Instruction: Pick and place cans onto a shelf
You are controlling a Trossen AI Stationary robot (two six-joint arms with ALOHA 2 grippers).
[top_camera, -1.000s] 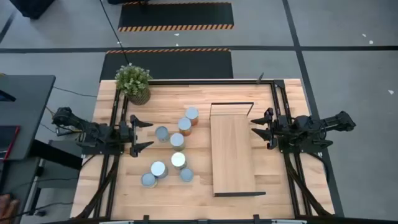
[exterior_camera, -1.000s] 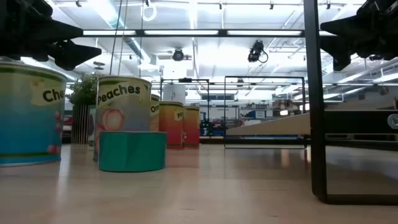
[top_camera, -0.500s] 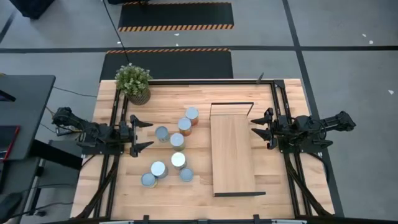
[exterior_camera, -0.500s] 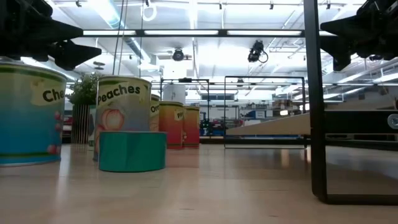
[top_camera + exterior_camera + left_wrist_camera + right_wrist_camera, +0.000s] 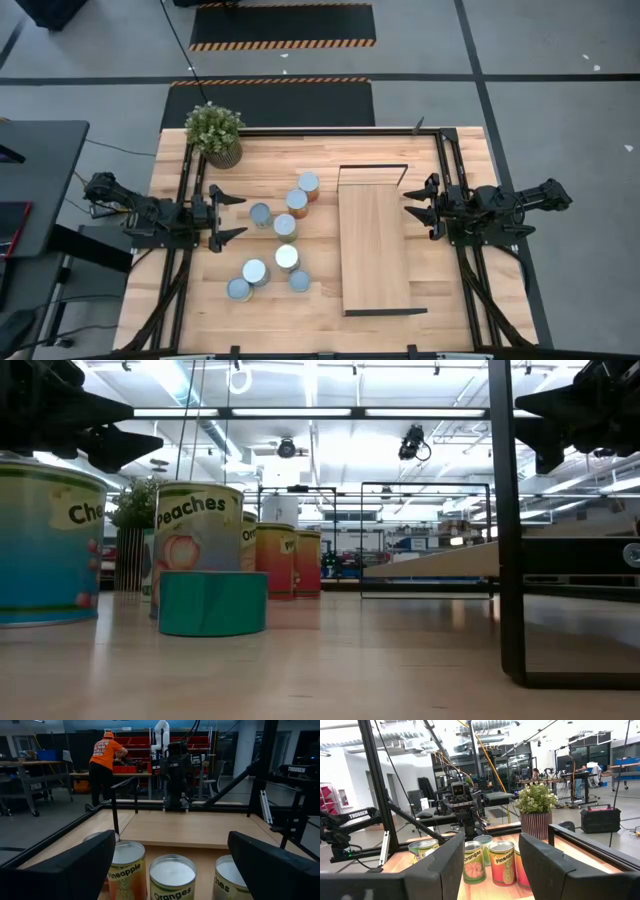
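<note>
Table (image 5: 450,300) edges are lined by black rails on both sides and along the far side. Open wood is seen between the cans and the shelf (image 5: 375,250), and at the near edge. Eight cans (image 5: 286,227) are counted, clustered left of centre, all upright on the table, none on the shelf. One shelf is laid lengthwise right of centre, its top bare. One potted plant (image 5: 216,133) is placed at the far left corner. Left gripper (image 5: 232,214) is held just left of the cans, fingers spread apart, nothing held. Right gripper (image 5: 409,205) is held at the shelf's right edge, fingers half open, nothing clamped.
</note>
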